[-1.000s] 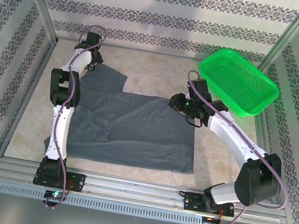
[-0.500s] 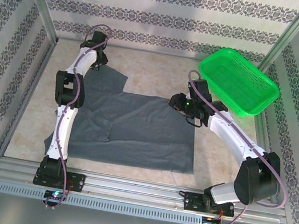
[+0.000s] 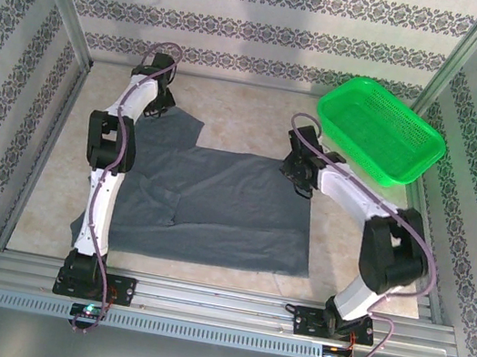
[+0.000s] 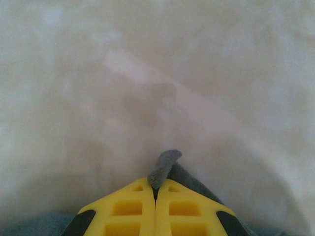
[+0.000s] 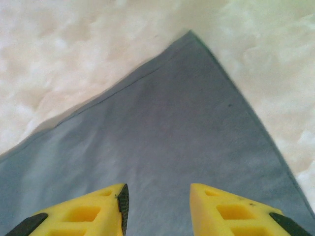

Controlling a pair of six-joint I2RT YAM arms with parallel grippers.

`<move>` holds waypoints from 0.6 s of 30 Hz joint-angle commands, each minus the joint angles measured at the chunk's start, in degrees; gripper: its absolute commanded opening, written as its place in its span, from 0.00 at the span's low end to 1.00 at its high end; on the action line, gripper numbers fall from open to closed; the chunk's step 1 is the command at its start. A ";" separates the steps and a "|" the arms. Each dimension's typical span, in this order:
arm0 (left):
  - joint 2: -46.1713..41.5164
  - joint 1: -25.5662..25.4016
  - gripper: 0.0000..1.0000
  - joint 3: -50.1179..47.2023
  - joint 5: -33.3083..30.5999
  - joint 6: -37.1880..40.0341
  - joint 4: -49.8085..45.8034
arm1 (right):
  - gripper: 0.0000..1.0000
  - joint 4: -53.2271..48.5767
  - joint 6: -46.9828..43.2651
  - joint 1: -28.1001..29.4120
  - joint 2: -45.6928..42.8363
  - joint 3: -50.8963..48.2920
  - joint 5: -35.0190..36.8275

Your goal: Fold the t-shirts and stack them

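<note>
Currently: one dark grey t-shirt (image 3: 215, 207), spread flat on the beige table (image 3: 250, 111), its longer span running left to right between the arms. Left gripper (image 4: 156, 189): jaws closed on a small tab of the grey fabric at the garment's far-left corner. Right gripper (image 5: 157, 189): jaws apart, poised over the far-right corner, cloth beneath them, nothing pinched. From both grippers the bulk of the shirt lies toward the near edge, so a fold would likely draw the far edge nearward; the right corner needs gripping first. Green basket (image 3: 380, 134): far right, apart from the shirt.
</note>
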 commanded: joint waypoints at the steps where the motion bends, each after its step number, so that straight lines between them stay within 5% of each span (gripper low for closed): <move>1: -7.93 -0.82 0.00 -5.16 2.52 -2.24 1.81 | 0.41 -0.75 4.80 -1.64 4.79 4.25 7.69; 10: -18.95 -0.96 0.00 -22.38 8.21 -4.77 9.34 | 0.44 -3.34 -3.56 -6.97 19.37 18.25 3.11; 18: -22.93 -0.90 0.00 -27.06 10.44 -4.17 10.50 | 0.42 -13.99 -4.53 -7.45 27.34 28.21 3.13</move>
